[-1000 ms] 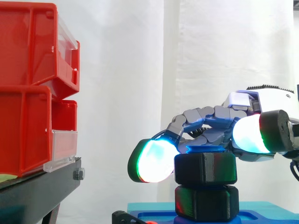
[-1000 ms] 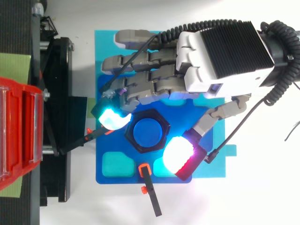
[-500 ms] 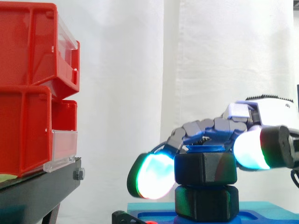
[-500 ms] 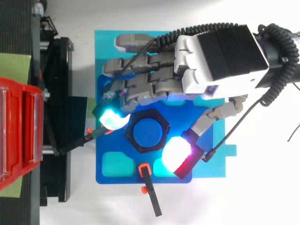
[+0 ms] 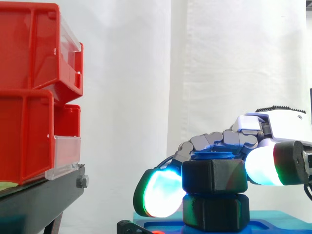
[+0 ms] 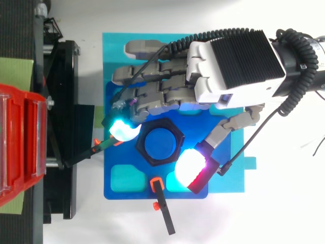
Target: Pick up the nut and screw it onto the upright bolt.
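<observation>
Two red bins (image 5: 29,87) are stacked on one black stand (image 5: 39,197), at 9 o'clock in the top view. One blue plate (image 6: 114,48) lies just beside the stand.

One hand (image 6: 233,66) comes in from 2 o'clock and sits low over the plate, palm down. Its fingers are still open. A cyan fingertip (image 6: 122,129) is at the nut's 10 o'clock corner and the glowing thumb pad (image 6: 189,166) is at its 5 o'clock.

The one black hex nut sits on the one upright blue bolt (image 6: 159,143), bolt top showing in the hole. In the side view it rests on a second black hex block (image 5: 214,212).

There are two thin black rods with orange ends. One (image 6: 165,216) is at the plate's 6 o'clock edge. The other (image 6: 81,156) is at 9 o'clock, running between stand and plate.
</observation>
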